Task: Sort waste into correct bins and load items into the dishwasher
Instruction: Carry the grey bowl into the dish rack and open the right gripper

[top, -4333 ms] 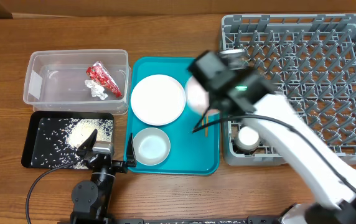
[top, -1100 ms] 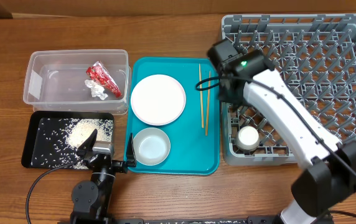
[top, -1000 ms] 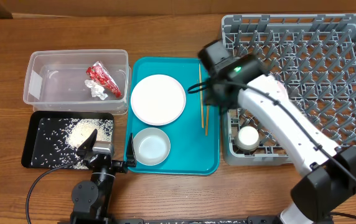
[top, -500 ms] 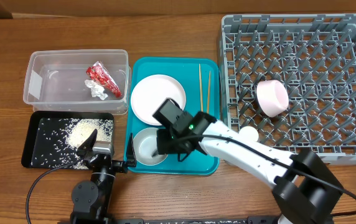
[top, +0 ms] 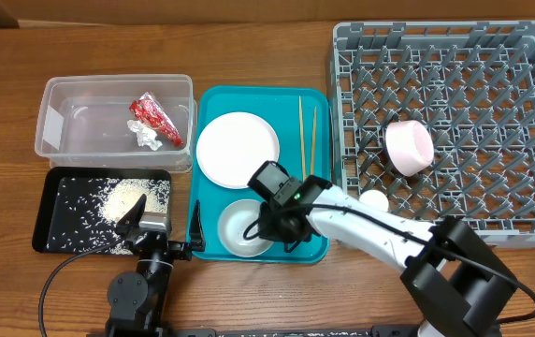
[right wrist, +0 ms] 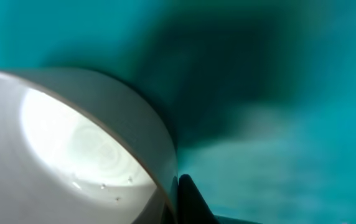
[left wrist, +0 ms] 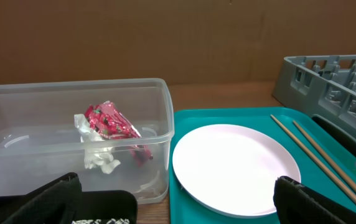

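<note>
Soft light from above keeps my overhead view sharp, shadows faint. My left wrist view is clear but dimmer. My right wrist view is blurred: the pale grey bowl [right wrist: 72, 149] glares white beside dark shadow on the teal tray [right wrist: 315, 162].

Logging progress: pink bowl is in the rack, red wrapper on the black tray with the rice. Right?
The pink bowl is in the rack, but the red wrapper lies in the clear tub, not on the black tray; the overhead view shows it.

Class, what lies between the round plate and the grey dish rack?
Two wooden chopsticks, lying on the teal tray, shown in the overhead view.
</note>
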`<state>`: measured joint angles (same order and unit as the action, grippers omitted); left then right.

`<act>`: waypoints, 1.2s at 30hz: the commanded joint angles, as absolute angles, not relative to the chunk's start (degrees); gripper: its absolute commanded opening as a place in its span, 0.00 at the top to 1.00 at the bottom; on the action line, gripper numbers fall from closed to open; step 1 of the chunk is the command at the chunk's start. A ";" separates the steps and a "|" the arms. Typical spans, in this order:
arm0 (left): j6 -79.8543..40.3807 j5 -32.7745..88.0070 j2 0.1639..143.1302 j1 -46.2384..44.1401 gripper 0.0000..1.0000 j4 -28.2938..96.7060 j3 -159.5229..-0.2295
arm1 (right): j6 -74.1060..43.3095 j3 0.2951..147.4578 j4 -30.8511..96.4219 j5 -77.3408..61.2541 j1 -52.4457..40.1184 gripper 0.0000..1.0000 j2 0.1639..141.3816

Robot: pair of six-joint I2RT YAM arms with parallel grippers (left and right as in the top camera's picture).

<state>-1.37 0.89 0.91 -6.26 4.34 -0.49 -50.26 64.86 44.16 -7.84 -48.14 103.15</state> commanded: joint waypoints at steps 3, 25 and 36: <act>-1.89 1.34 0.64 -5.91 0.00 4.43 -0.27 | -45.28 73.19 53.82 11.31 -44.03 0.96 93.25; -1.89 1.34 0.62 -5.91 0.00 4.43 -0.27 | -44.51 73.80 66.96 64.03 -5.58 0.96 90.41; -1.89 1.34 0.62 -5.91 0.00 4.43 -0.27 | -40.01 73.28 63.92 61.63 -2.96 0.95 104.33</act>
